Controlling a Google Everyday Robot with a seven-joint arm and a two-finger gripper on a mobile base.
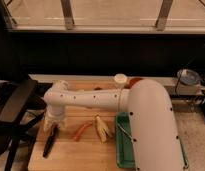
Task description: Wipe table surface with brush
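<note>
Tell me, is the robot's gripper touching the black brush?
Cannot tell. In the camera view the gripper hangs over the top end of the brush, hiding any contact or gap.

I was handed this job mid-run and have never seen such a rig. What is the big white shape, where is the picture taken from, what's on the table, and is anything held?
The big white shape is the robot's single arm, seen by one camera looking down along it. The arm reaches left across the wooden table surface. Its gripper hangs over the upper end of the black brush, which lies flat on the wood. The fingers are open and hold nothing. Nearby lie an orange curved piece, a yellowish scrap and a green tray with a spoon in it.
</note>
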